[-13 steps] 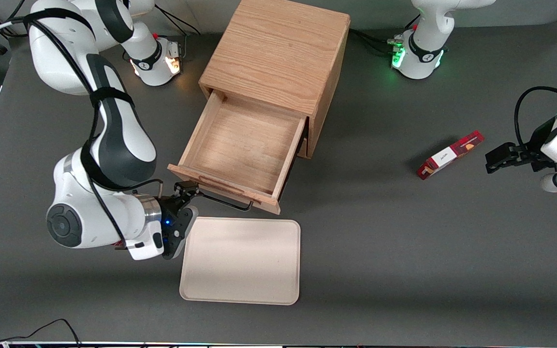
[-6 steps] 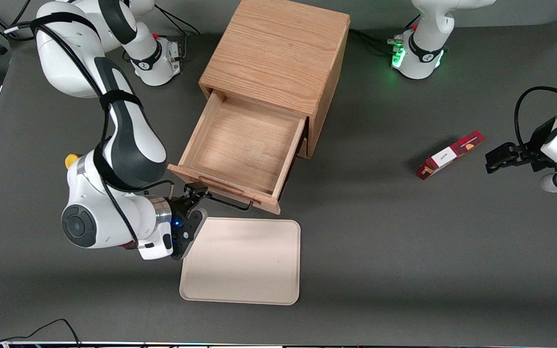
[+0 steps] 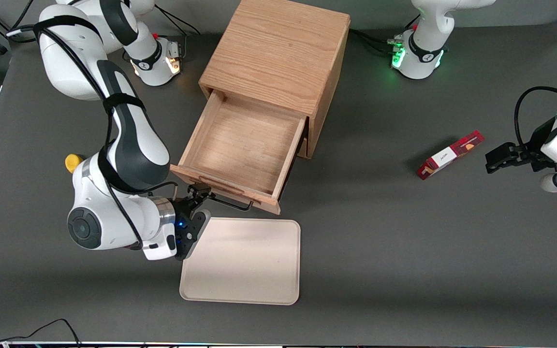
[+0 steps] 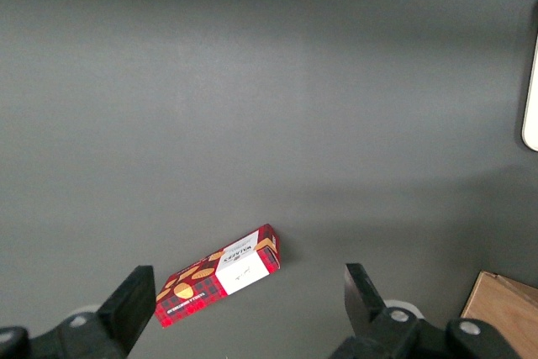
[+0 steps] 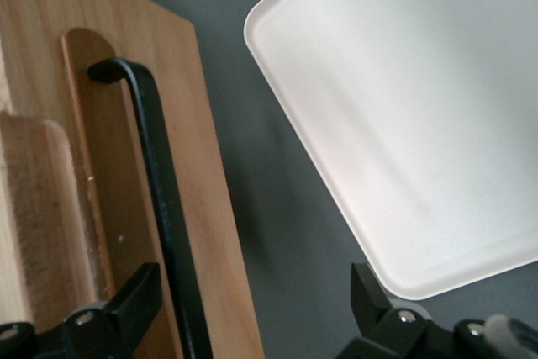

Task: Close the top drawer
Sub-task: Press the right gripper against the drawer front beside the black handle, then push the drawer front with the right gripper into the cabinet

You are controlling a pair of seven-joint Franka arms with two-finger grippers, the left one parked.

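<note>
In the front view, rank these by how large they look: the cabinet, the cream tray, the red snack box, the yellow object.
1. cabinet
2. cream tray
3. red snack box
4. yellow object, partly hidden by the arm

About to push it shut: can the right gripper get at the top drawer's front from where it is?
Probably yes. The gripper is already at the top drawer front, jaws open astride the black handle, with nothing between them.
</note>
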